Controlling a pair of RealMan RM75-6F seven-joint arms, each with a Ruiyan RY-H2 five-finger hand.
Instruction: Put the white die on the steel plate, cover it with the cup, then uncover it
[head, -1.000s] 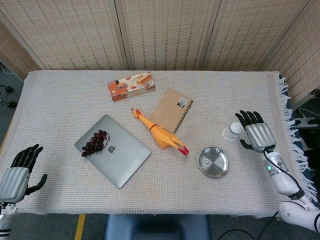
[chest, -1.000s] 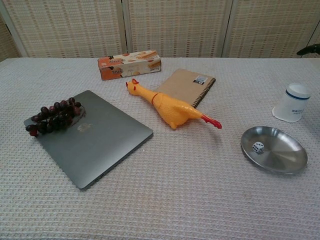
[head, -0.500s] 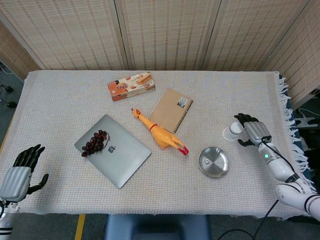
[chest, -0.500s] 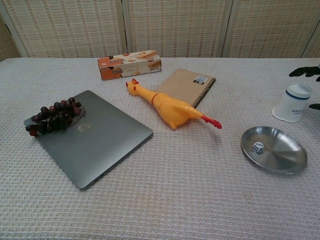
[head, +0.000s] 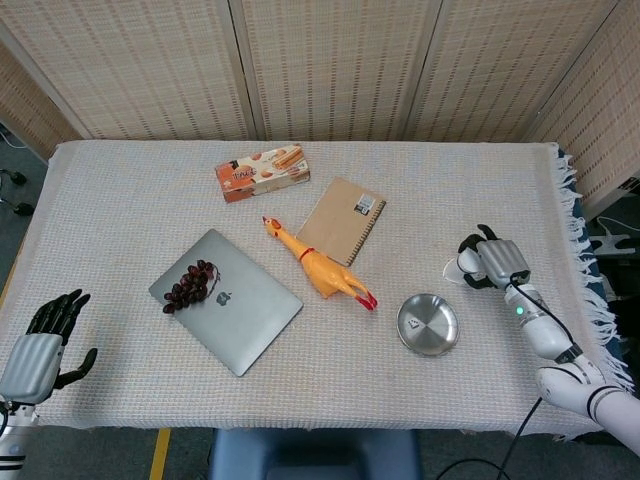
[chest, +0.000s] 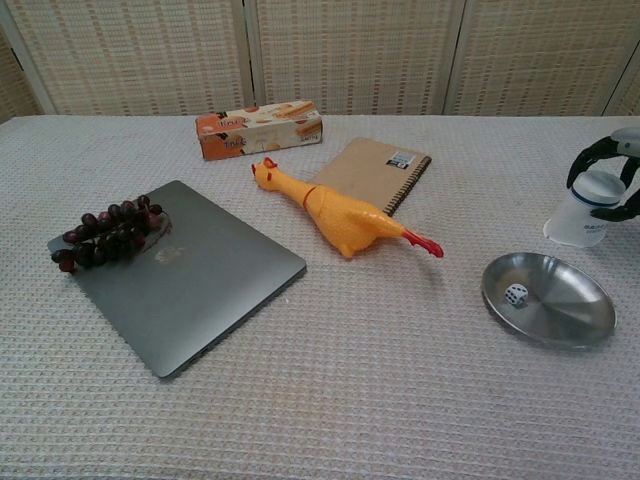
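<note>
The white die (chest: 516, 294) lies in the left part of the steel plate (chest: 565, 318), which sits on the table's right side; in the head view the die (head: 412, 323) is a small speck in the plate (head: 437, 332). Just behind the plate stands the white cup (chest: 584, 212) with a blue band, mouth down. My right hand (chest: 612, 168) has its dark fingers curled around the cup's upper part, and it grips the cup (head: 463, 262) from the right (head: 495, 262). My left hand (head: 40, 345) hangs off the front left corner, fingers apart, holding nothing.
A yellow rubber chicken (chest: 335, 213) lies in the middle, next to a brown spiral notebook (chest: 372, 172). A grey laptop (chest: 190, 275) with dark grapes (chest: 108, 228) on it is at the left. A snack box (chest: 258, 127) sits at the back.
My right hand has moved in toward the cup from the right and closed its fingers around it. The cup, die and plate stay in place. The left hand has hardly moved.
</note>
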